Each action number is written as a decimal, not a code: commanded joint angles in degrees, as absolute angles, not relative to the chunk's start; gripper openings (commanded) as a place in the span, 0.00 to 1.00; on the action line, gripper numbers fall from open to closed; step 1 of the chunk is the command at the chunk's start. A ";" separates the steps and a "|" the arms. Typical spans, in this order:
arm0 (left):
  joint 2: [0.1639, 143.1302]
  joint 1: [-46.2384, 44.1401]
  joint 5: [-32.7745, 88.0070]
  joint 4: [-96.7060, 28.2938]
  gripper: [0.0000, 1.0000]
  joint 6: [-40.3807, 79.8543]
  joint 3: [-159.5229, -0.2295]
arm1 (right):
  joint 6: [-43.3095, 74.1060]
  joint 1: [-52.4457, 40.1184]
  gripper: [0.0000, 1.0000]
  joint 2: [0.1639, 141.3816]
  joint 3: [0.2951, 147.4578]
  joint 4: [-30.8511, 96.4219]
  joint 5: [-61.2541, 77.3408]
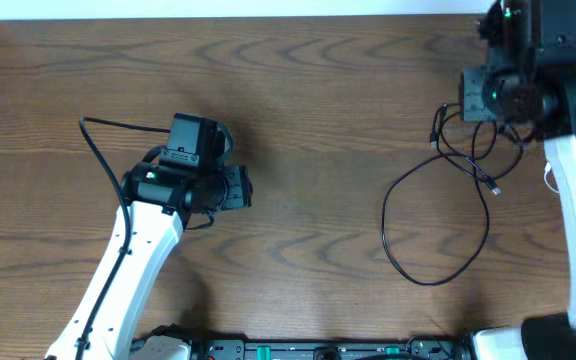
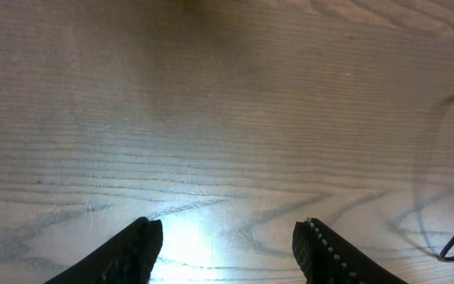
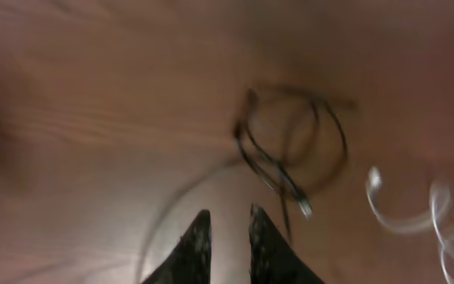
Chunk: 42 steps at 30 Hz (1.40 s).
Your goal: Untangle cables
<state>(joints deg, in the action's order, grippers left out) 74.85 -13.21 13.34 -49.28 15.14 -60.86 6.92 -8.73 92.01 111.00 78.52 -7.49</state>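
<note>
- Left gripper (image 2: 228, 237) stands open over the bare wooden table (image 1: 298, 80); its two fingers are well apart, and only wood grain and a bright reflection show between them; it holds nothing.
- Right gripper (image 3: 228, 217) is in the far right corner of the table in the overhead view; its wrist picture is blurred, but a narrow gap shows between the two dark fingertips (image 3: 199, 229); wood shows through this gap, so the jaws are a little open and hold nothing.
- Black cable (image 1: 384, 222) lies on the right half of the table; it makes one wide loop toward the middle and some smaller crossing loops just beside the right gripper; one small plug end (image 1: 495, 187) lies inside this smaller bundle.
- In the right wrist view the small loops are ahead of the fingertips and not touching them.
- White cable (image 3: 375, 183) lies in loose curls to the right of the black loops, near them; whether the two cables touch, I cannot tell.
- Both cables are well apart from the left gripper.
</note>
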 commanded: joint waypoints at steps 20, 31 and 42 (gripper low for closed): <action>74.91 -13.28 12.80 -49.60 0.59 14.66 -60.86 | 8.95 16.36 0.34 100.40 64.53 56.80 1.69; 74.91 -13.28 12.80 -49.60 0.59 14.66 -60.86 | 5.93 16.40 0.36 100.40 54.13 45.19 5.87; 74.91 -13.28 12.80 -49.60 0.59 14.66 -60.86 | -3.36 14.70 0.01 97.38 54.00 41.30 39.68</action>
<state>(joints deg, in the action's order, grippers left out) 74.85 -13.21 13.34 -49.50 15.16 -60.86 1.08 16.03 99.44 51.66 40.91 26.76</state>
